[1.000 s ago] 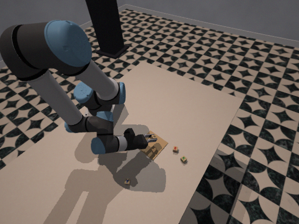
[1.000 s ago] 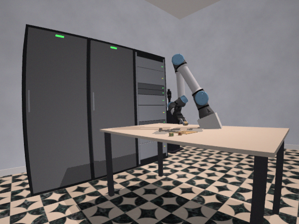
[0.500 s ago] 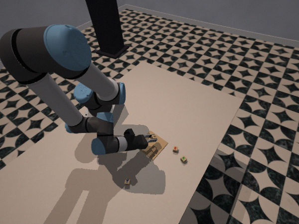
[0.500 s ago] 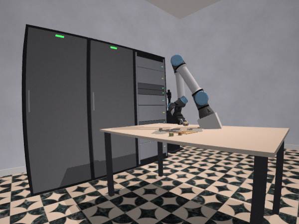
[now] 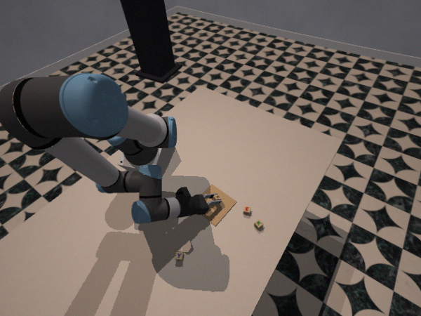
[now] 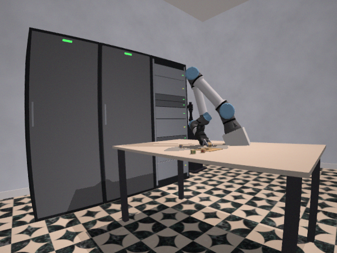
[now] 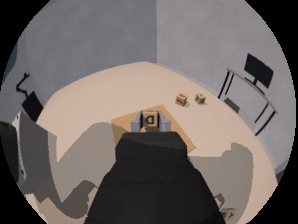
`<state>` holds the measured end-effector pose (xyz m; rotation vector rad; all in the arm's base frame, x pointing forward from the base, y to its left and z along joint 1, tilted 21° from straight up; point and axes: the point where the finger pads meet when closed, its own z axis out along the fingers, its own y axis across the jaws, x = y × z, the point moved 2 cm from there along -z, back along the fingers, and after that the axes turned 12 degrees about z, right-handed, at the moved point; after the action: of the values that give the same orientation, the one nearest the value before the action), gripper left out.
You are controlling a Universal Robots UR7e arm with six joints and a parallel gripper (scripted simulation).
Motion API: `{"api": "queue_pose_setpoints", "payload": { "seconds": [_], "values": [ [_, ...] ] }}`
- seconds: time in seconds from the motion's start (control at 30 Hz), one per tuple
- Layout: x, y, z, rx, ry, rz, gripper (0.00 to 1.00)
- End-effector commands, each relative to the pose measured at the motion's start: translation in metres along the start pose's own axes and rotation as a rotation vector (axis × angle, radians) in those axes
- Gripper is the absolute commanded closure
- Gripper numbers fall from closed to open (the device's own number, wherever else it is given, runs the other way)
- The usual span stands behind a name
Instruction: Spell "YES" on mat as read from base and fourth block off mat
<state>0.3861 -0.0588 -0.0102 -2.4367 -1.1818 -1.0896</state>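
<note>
Top view: the gripper point(image 5: 215, 199) point(image 6: 208, 143) point(image 7: 149, 116) pinches a block point(image 5: 217, 197) point(image 6: 210, 144) point(image 7: 150, 119) over the mat point(image 5: 225, 207) point(image 6: 214, 149) point(image 7: 178, 131); the next move is probably straight down. The E block point(image 5: 247, 210) point(image 6: 203, 150) point(image 7: 181, 99) and green-lettered block point(image 5: 258, 224) point(image 6: 192, 152) point(image 7: 200, 98) lie beyond the mat, the Y block point(image 5: 179, 255) point(image 6: 181, 146) point(image 7: 228, 215) off its right side.

Exterior view: the held block looks just above the mat.

Wrist view: only here a D shows on its side.

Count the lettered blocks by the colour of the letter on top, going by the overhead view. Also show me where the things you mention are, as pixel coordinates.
Red letter point(image 5: 247, 209): 1
Green letter point(image 5: 259, 223): 1
Blue letter point(image 5: 179, 255): 1
Between the fingers point(image 5: 212, 202), letter colour too small to tell: 1
Total blocks: 4
</note>
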Motion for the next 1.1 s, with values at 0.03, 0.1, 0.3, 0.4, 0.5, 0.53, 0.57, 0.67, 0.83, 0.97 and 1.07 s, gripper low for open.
{"api": "queue_pose_setpoints", "payload": {
  "seconds": [0.03,0.1,0.3,0.4,0.5,0.53,0.57,0.67,0.83,0.97,1.07],
  "values": [
    [-0.0086,0.0044,0.0037,-0.007,-0.005,-0.008,0.51],
    [-0.0100,0.0046,0.0046,-0.007,-0.005,-0.008,0.51],
    [-0.0102,0.0033,0.0056,-0.005,-0.003,-0.007,0.51],
    [-0.0100,0.0034,0.0055,-0.005,-0.004,-0.007,0.51],
    [-0.0100,0.0035,0.0054,-0.005,-0.004,-0.007,0.51],
    [-0.0100,0.0034,0.0054,-0.005,-0.004,-0.007,0.51],
    [-0.0100,0.0034,0.0054,-0.005,-0.004,-0.007,0.51],
    [-0.0100,0.0034,0.0054,-0.005,-0.004,-0.007,0.51],
    [-0.0100,0.0034,0.0054,-0.005,-0.004,-0.007,0.51],
    [-0.0100,0.0034,0.0054,-0.005,-0.004,-0.007,0.51],
    [-0.0100,0.0034,0.0054,-0.005,-0.004,-0.007,0.51]
  ]
}}
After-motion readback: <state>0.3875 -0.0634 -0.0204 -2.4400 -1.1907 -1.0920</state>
